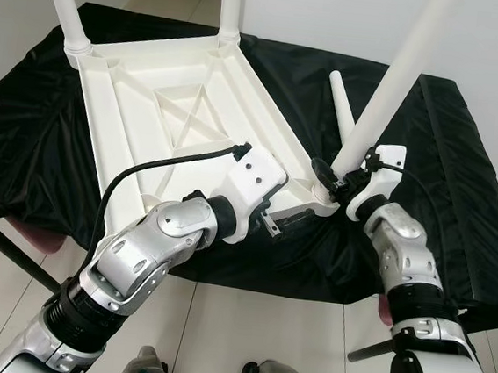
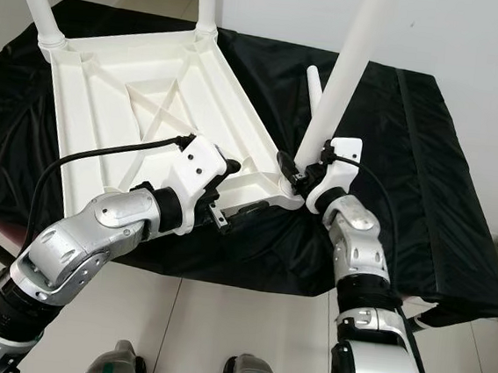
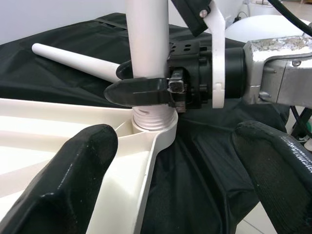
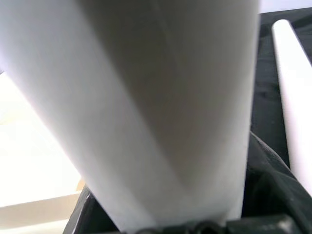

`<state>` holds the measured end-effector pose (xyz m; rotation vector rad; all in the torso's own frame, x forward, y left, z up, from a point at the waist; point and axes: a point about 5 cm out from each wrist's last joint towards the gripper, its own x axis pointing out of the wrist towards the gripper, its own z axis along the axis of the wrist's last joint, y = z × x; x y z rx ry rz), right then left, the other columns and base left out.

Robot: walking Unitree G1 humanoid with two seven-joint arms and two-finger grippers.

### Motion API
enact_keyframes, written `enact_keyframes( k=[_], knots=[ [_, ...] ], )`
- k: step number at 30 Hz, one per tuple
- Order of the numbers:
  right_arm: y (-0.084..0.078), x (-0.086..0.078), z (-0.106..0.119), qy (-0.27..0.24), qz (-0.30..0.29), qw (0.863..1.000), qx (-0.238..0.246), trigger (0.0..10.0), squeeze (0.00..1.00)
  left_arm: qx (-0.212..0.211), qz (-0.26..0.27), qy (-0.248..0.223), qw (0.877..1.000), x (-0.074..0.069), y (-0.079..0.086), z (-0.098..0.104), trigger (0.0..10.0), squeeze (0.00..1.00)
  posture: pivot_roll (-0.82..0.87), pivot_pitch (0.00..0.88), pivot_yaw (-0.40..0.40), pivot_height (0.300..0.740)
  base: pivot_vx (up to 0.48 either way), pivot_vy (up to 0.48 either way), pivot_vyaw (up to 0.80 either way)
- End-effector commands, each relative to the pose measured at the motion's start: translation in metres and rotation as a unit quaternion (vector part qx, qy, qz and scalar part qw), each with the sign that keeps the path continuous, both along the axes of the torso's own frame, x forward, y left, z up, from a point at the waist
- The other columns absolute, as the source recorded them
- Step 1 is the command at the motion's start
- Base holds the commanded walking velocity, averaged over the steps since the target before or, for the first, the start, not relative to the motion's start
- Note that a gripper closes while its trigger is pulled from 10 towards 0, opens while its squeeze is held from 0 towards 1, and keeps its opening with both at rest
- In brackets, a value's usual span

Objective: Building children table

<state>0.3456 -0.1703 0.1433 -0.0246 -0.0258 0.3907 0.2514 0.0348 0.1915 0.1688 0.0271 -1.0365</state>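
Clamped low on the third leg (image 1: 391,86), the right gripper (image 3: 146,90) held it just above the corner socket (image 3: 155,129) of the upturned tabletop (image 1: 177,109). We found threads exposed there, so we judged that leg wanted squaring upright before turning. Beside that socket, the left gripper (image 1: 274,221) stood released, grasping nothing. One spare leg (image 1: 341,97) lay beyond the socket on the black cloth (image 1: 462,172).

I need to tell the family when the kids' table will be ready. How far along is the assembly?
Done: two legs stand in the far sockets of the upside-down tabletop. In hand: the right gripper is shut on the third leg at the near corner socket, thread still showing; the left gripper sits open at the tabletop's near edge. Left: a loose leg on the black cloth.
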Motion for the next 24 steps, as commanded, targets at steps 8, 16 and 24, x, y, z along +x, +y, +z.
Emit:
enact_keyframes(
  k=[8, 16, 24],
  knots=[
    [0.004, 0.002, -0.001, 0.016, -0.1, 0.994, 0.034, 10.0, 0.0, 0.003, -0.036, 0.004, 0.999, -0.005, -0.003, 0.001, 10.0, 0.0, -0.04, 0.03, -0.019, 0.74, 0.0, 0.0, 0.0],
    [0.018, -0.014, -0.006, 0.012, -0.269, 0.961, 0.065, 10.0, 0.0, 0.002, -0.035, 0.003, 0.999, -0.004, -0.003, 0.001, 10.0, 0.0, -0.03, 0.029, -0.03, 0.74, 0.0, 0.0, 0.0],
    [0.032, -0.023, -0.009, 0.019, -0.302, 0.95, 0.076, 10.0, 0.0, 0.0, -0.032, 0.004, 0.999, -0.005, -0.003, 0.001, 10.0, 0.0, -0.03, 0.03, -0.031, 0.74, 0.0, 0.0, 0.0]
  ],
)
